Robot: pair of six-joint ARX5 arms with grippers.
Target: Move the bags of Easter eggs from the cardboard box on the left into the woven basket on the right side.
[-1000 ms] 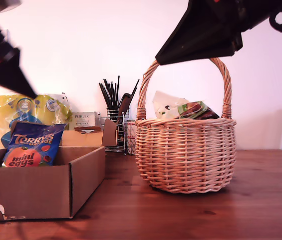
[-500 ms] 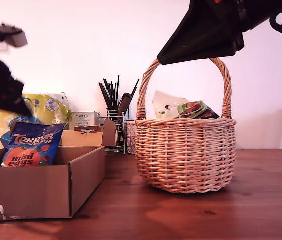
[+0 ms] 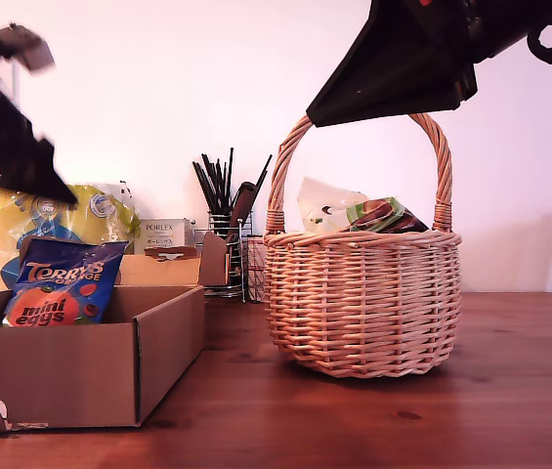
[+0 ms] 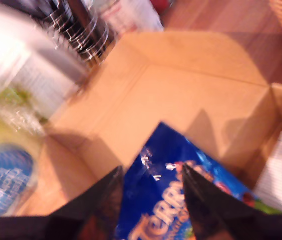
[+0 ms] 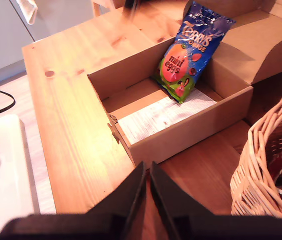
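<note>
A dark blue Terry's mini eggs bag [image 3: 61,283] [image 4: 170,200] [image 5: 193,50] leans upright inside the cardboard box [image 3: 70,362] [image 4: 195,100] [image 5: 180,140] at the exterior view's left. My first gripper [image 3: 65,195] [image 4: 151,169] hovers open just above the bag, not touching it. The woven basket [image 3: 363,303] [image 5: 270,165] stands at the middle right and holds a white pouch [image 3: 324,205] and a red-green pouch [image 3: 383,215]. My second gripper [image 3: 317,119] [image 5: 147,165] hangs shut and empty above the basket's handle.
Behind the box stand a large yellow plastic pack [image 3: 21,225], a white Porlex box [image 3: 163,233] and a black wire utensil holder [image 3: 225,225]. The wooden table [image 3: 510,391] runs on past the basket to the exterior view's right.
The first arm has shifted above the box, dipping low and then lifting a little. The second arm, the basket and the bags have stayed still.
</note>
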